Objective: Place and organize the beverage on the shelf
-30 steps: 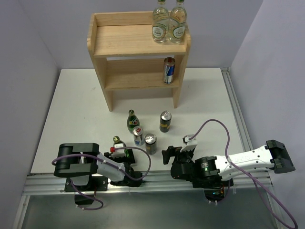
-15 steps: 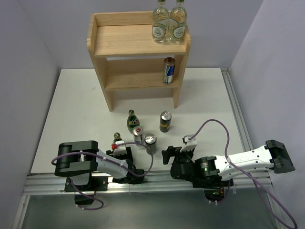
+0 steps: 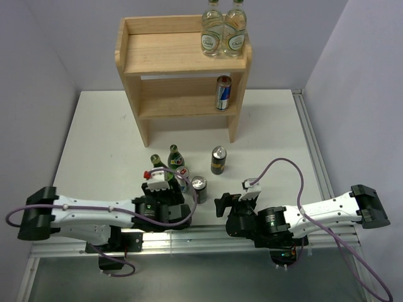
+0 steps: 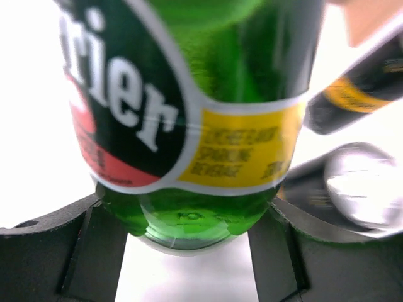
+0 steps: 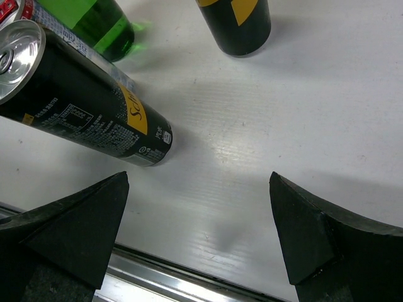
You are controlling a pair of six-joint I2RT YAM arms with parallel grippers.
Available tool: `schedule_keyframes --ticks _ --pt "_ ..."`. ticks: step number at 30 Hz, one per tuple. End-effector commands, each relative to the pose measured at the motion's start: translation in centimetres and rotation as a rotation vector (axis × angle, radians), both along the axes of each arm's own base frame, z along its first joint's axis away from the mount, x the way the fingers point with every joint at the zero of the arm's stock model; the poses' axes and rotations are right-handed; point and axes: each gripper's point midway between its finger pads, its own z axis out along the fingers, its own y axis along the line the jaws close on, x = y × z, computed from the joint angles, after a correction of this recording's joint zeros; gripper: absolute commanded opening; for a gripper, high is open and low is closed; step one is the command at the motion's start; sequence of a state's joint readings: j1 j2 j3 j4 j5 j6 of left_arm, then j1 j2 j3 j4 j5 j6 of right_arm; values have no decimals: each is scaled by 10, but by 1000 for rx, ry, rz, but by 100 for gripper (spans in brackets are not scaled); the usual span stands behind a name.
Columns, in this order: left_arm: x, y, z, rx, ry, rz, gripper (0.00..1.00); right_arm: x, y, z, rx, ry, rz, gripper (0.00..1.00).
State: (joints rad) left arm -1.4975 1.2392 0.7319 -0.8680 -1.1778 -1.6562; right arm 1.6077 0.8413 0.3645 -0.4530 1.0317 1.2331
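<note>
Since a second ago my left arm has stretched forward, carrying one green glass bottle (image 3: pixel 155 163) up beside the other bottle (image 3: pixel 175 155). My left hand (image 3: pixel 161 181) pinches its smooth round body, glossy label toward the wrist camera. My right hand (image 5: pixel 198 189) is spread wide over the white table (image 3: pixel 101 145), near a dark yellow-banded can (image 5: pixel 82 107). The light wooden shelf (image 3: pixel 182 60) holds a slim blue-silver can (image 3: pixel 223 93) on its lower tier.

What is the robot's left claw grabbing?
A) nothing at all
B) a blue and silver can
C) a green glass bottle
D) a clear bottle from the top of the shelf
C: in the left wrist view, the left claw presses in on both sides of the green glass bottle, near its bottom end.
</note>
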Motion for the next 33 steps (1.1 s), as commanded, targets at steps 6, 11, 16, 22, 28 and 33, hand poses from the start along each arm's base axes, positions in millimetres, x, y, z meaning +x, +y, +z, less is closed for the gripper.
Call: schedule_keyframes --ticks 6,11,16,22,28,33 --pt "45 -21 153 10 -187 -196 0 8 -1 18 61 -61 -41 100" --pt "79 -16 221 36 -238 -179 0 9 -3 23 77 -67 -45 100" --pt "114 -2 318 0 -379 -170 0 9 -3 28 89 -69 -41 100" --pt "163 27 412 25 -474 -118 0 7 -1 27 91 -61 -25 100" --pt "218 42 443 46 -485 -94 0 5 0 20 105 -48 -19 100" --pt "256 48 426 43 -457 -77 0 5 0 18 114 -48 -18 100"
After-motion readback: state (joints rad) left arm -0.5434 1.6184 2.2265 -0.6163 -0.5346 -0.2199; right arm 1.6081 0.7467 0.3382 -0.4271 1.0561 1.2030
